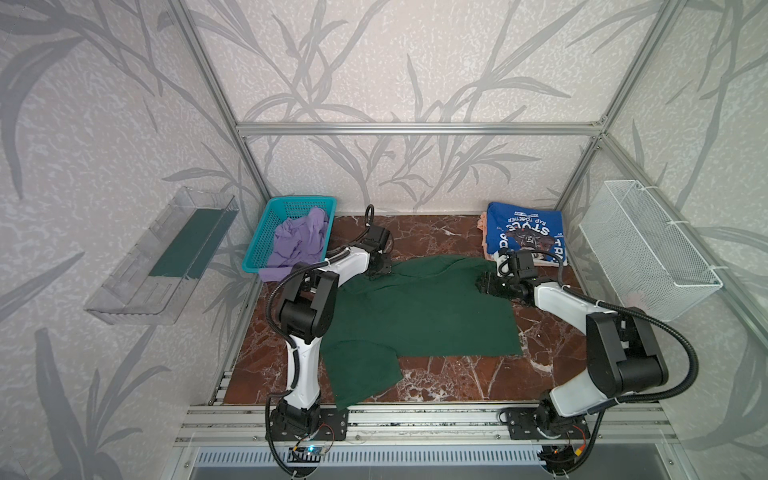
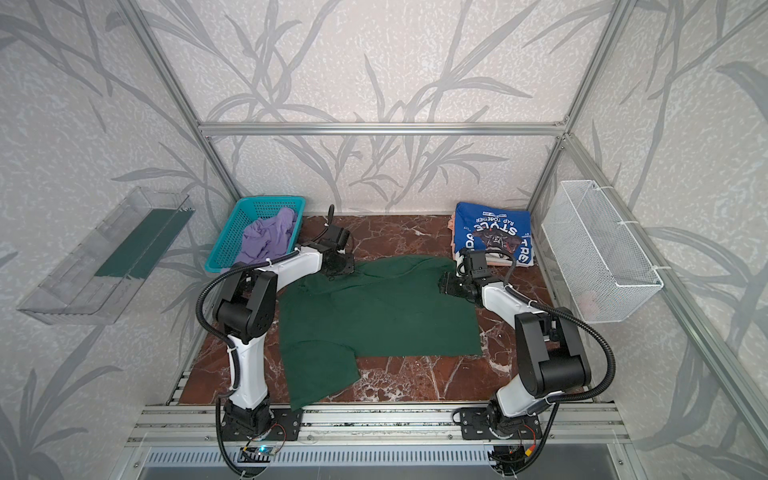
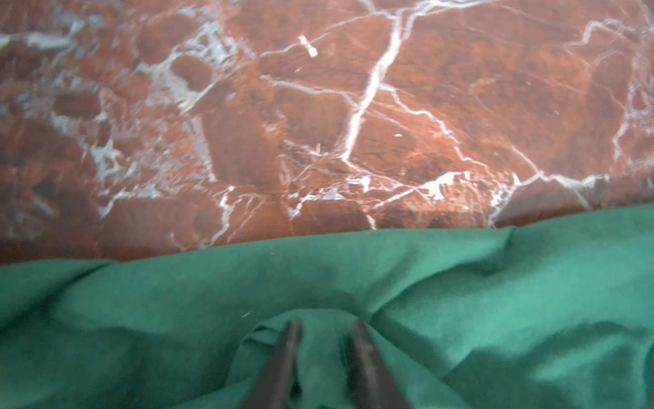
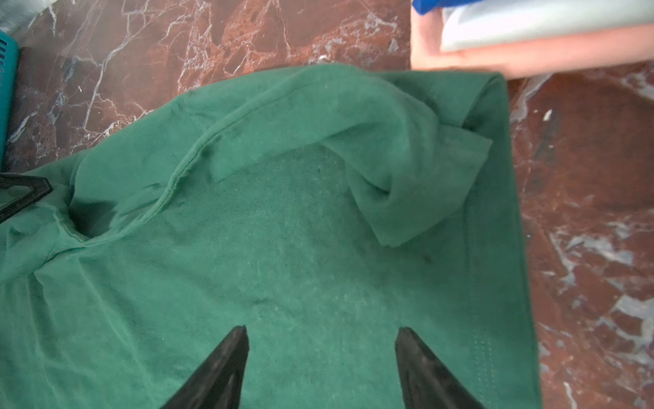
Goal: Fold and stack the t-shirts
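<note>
A dark green t-shirt (image 1: pixel 415 316) (image 2: pixel 374 316) lies spread on the red marble table (image 1: pixel 457 374), one sleeve hanging toward the front edge. My left gripper (image 1: pixel 378 272) (image 3: pixel 325 324) is at the shirt's far left edge, its fingers closing on a bunched fold of green cloth (image 3: pixel 460 301) not yet pinched between them. My right gripper (image 1: pixel 482 286) (image 4: pixel 322 329) hovers open over the shirt's far right part (image 4: pixel 283 248), near a folded-in sleeve. A folded royal blue t-shirt (image 1: pixel 528 232) rests on a peach one (image 4: pixel 531 60) at the back right. A lavender t-shirt (image 1: pixel 299 245) spills out of the basket.
A turquoise perforated basket (image 1: pixel 270 224) stands at the back left. A white wire basket (image 1: pixel 648 249) hangs on the right wall and a clear plastic tray (image 1: pixel 162 257) on the left wall. Aluminium frame posts edge the table.
</note>
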{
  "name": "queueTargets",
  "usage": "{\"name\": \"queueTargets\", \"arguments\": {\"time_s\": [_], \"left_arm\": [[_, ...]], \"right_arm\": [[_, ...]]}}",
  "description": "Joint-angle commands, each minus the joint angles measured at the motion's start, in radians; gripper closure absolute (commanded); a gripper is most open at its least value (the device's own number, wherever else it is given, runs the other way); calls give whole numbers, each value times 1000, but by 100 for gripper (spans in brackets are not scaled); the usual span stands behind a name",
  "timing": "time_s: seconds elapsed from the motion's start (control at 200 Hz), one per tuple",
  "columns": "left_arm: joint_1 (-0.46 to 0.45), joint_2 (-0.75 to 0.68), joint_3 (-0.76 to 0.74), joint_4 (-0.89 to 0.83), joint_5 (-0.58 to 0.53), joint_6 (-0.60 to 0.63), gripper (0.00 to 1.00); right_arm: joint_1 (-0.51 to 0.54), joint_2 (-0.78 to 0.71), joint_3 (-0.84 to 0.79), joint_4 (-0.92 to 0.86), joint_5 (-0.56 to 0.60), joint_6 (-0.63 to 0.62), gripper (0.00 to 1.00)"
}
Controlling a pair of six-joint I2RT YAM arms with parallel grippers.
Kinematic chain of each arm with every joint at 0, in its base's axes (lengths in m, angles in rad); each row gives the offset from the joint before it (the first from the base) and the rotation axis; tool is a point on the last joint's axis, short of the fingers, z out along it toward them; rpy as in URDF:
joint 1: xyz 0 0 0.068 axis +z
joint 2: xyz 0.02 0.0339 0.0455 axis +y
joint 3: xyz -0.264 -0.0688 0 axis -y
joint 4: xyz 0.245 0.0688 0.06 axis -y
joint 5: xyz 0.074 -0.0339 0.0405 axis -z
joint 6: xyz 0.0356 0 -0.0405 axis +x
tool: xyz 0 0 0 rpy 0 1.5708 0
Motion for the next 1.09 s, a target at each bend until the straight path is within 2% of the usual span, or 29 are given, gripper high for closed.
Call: {"name": "queueTargets", "arguments": {"time_s": [0.0,0.13,0.295,0.485,0.62,0.77,0.95,1.09], "left_arm": [[1,0,28,-30,-18,7,80],[-2,-23,14,-34,-20,-1,91],[-19,-107,-37,-35,-29,-22,92],[-54,-230,-202,19,-54,-69,93],[-72,-327,-310,49,-112,-112,93],[-110,-416,-413,79,-160,-151,88],[-179,-490,-489,124,-140,-176,87],[-210,-513,-494,99,-108,-189,67]], "right_arm": [[-3,-21,11,-4,9,5,32],[-3,-25,15,-11,13,4,32],[-4,-43,13,-25,18,3,32],[-6,-80,-3,-66,100,-23,32],[-6,-115,-32,-65,97,-23,32],[-6,-139,-55,-71,98,-24,32],[-7,-134,-64,-75,113,-27,32],[-9,-110,-48,-74,107,-19,32]]}}
